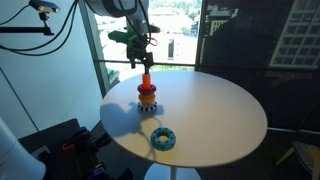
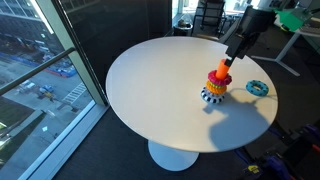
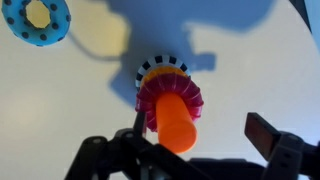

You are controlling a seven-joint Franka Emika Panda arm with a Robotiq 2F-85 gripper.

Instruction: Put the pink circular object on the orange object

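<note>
Fingers (image 3: 268,135) spread wide, empty, orange object (image 3: 176,122) between them, pink circular object (image 3: 152,98) ringing it beneath

A round white table (image 2: 140,80) on a white pedestal foot (image 2: 172,155) stands on a dark floor (image 2: 85,152) beside tall windows (image 2: 40,40), through which a street (image 2: 45,88) with cars shows below. In an exterior view daylight comes through the glass (image 1: 180,35), with buildings (image 1: 300,35) beyond. Hard shadows lie on the tabletop, and dark chairs (image 2: 208,14) stand behind the table.
</note>
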